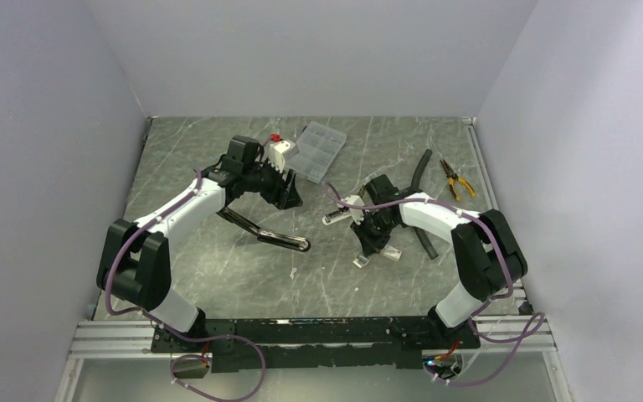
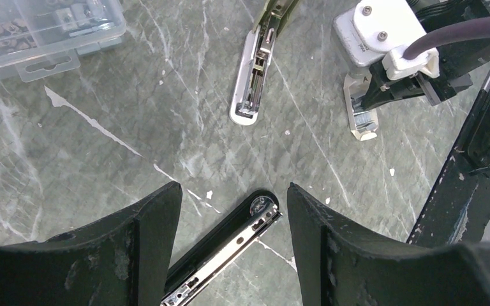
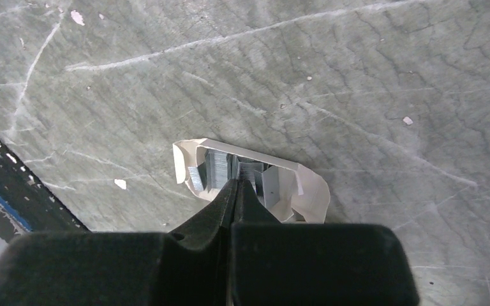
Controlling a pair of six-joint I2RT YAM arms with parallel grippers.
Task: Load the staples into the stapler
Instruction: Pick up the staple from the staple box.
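Observation:
The black stapler (image 1: 264, 230) lies open on the table, and its chrome rail (image 2: 230, 255) points up between my left fingers. My left gripper (image 2: 230, 191) hangs open above that rail end, near the table's middle (image 1: 289, 199). The white cardboard tray (image 3: 306, 191) holds silvery staples (image 3: 217, 169). My right gripper (image 3: 235, 183) is shut, with its tips down among them. Whether a strip is pinched does not show. The left wrist view shows the same tray (image 2: 362, 121) under the right gripper. In the top view my right gripper (image 1: 367, 251) stands over the tray (image 1: 360, 261).
A clear compartment case (image 1: 318, 151) sits at the back, its corner showing in the left wrist view (image 2: 38, 32). A white-and-chrome stapler-like piece (image 2: 252, 83) lies between the arms. Pliers (image 1: 456, 177) and a black tube (image 1: 421, 172) lie at the right. The box sleeve (image 1: 392, 254) lies beside the tray.

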